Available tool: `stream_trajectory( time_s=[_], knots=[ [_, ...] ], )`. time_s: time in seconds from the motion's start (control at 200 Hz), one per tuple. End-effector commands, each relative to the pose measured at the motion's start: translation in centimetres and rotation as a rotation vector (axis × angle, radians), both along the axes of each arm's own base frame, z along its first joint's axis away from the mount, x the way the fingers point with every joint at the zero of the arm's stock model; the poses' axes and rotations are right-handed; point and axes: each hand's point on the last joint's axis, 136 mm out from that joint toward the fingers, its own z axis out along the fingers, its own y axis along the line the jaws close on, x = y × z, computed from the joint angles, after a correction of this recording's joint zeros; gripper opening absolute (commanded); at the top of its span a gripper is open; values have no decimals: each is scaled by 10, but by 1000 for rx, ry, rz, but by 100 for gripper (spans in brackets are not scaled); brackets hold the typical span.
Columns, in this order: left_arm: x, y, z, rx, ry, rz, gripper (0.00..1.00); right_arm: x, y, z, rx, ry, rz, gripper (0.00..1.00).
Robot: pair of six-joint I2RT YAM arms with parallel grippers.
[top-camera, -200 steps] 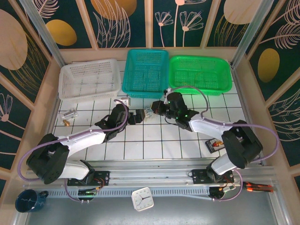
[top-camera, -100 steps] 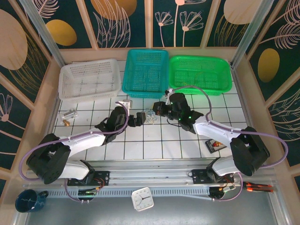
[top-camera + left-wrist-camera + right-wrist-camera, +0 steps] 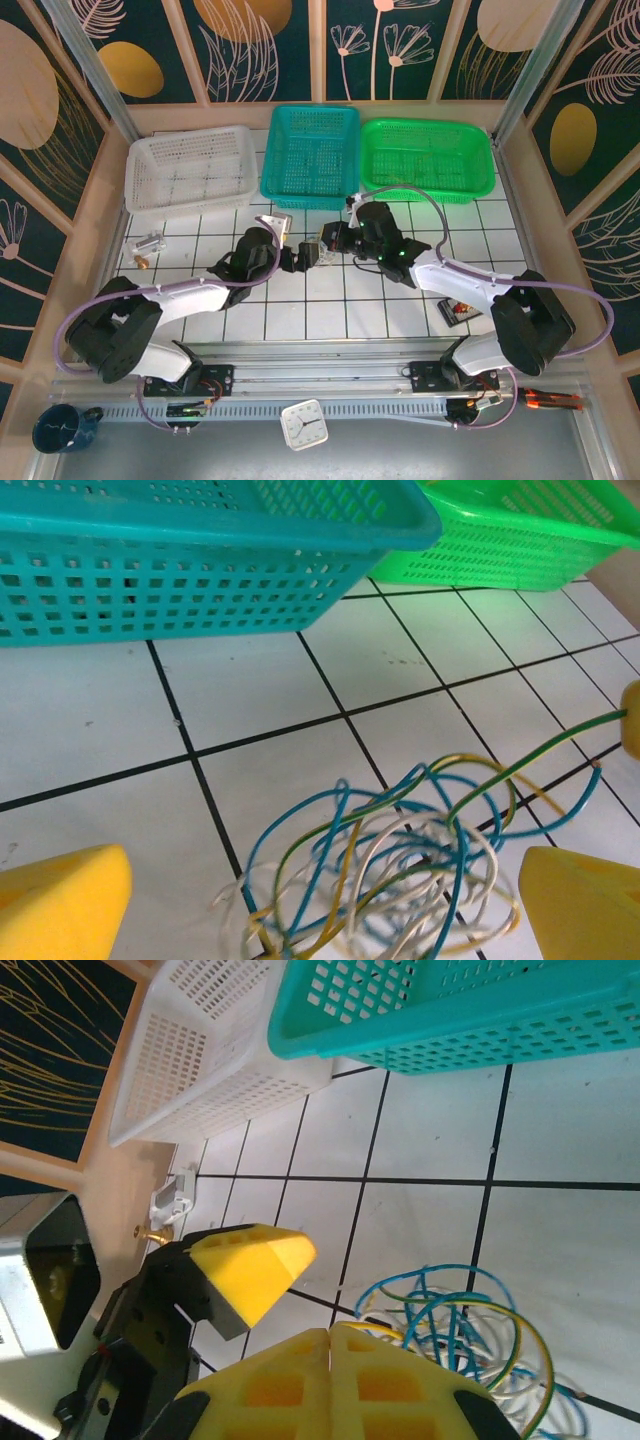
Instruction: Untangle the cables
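Cables tangled between spread left fingers; closed right fingers seemingly pinch one.

A white table with black lines is seen. A white basket, a blue-green basket and a green basket are set along its far side. Tangled cables are laid on the tiles.

The top view looks down from above; both wrist views (very close) share the cables.
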Motion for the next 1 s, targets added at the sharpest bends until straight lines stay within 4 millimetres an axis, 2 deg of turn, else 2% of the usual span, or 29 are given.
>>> stream_trajectory(
  time_s=[0.0,0.165,0.285,0.48,0.596,0.816,0.991],
  knots=[
    [-1,-13,5,-28,-39,-65,99,-10,4,2,-8,-12,39,0],
    [8,-17,-14,-1,-17,-52,99,-18,14,7,4,-10,72,0],
    [12,-19,-28,15,-2,-45,95,-21,19,22,41,-22,88,0],
    [10,-22,-42,31,30,-68,68,-26,21,62,126,-63,106,0],
    [5,-22,-47,33,44,-82,57,-28,19,90,171,-101,108,0],
    [-3,-18,-54,33,64,-90,54,-28,9,141,224,-192,86,0],
    [-6,-16,-56,28,73,-93,53,-24,-7,173,254,-251,49,0]
  ],
)
